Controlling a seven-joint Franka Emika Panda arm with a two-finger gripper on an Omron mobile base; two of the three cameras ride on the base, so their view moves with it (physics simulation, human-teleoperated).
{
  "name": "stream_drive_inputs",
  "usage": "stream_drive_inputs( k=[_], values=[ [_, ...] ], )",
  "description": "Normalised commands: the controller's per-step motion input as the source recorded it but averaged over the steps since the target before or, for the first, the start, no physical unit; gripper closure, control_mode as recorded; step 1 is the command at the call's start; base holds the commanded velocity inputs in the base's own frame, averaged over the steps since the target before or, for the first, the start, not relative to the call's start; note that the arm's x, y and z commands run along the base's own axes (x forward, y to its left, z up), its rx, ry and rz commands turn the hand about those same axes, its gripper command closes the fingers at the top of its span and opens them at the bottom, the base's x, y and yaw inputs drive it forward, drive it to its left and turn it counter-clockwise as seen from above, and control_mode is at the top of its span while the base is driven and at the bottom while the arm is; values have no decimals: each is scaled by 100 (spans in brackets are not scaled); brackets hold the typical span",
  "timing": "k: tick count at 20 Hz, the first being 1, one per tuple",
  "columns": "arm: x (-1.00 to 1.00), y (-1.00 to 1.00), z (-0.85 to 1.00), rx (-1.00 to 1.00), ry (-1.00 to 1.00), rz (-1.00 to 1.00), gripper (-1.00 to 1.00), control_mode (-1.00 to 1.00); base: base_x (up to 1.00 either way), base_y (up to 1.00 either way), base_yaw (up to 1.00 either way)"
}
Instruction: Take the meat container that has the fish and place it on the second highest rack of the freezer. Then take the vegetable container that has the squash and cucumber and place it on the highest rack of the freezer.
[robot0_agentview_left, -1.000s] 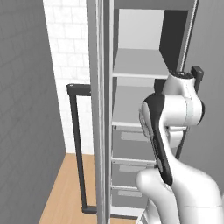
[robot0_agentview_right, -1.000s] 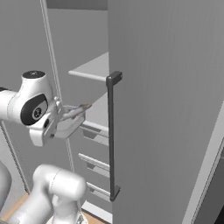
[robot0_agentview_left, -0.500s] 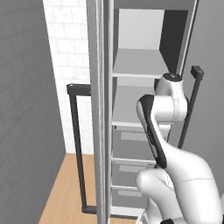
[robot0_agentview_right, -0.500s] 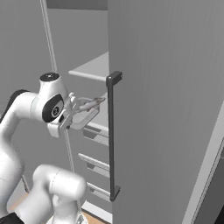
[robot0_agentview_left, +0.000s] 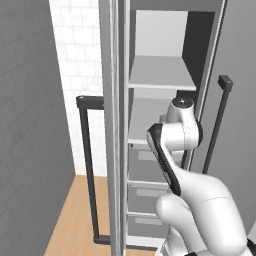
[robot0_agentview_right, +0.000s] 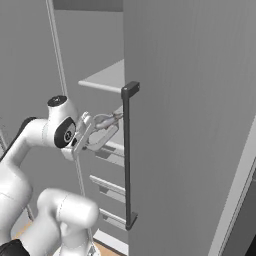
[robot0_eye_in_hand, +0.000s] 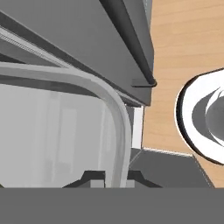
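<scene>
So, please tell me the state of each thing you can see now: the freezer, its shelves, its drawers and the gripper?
freezer: door open, interior exposed.
highest rack: bare, nothing on it.
second rack: no container visible on the part that shows.
drawers: closed.
gripper: shut, reaching in at shelf level beside the black handle.

The freezer (robot0_agentview_left: 165, 100) stands open ahead of the arm, its door (robot0_agentview_right: 190, 125) swung out to the left with the bar handle (robot0_agentview_right: 128, 155) on the door's near edge. Inside, the highest rack (robot0_agentview_left: 160, 72) lies above a second shelf (robot0_agentview_left: 147, 120), and the drawers (robot0_agentview_left: 145, 190) stack below both. The gripper (robot0_agentview_right: 116, 119) sits in the opening just left of the other door's handle, level with the second shelf. A tiled wall (robot0_agentview_left: 75, 60) lies left of the freezer.
</scene>
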Motion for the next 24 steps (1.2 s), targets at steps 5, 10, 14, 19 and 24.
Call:
stream_drive_inputs(
  k=[5, 10, 14, 19, 24],
  values=[
    [85, -12, -1, 0, -1, -12, 100, -100, 0, 0, 0],
    [99, -26, 0, 0, 5, -8, 100, -100, 0, 0, 0],
    [96, -23, -3, 0, 5, -3, 100, -100, 0, 0, 0],
    [59, -12, -42, -3, 0, 0, 100, -100, 0, 0, 0],
    [34, -2, -58, -6, 0, 0, 100, -100, 0, 0, 0]
  ],
)
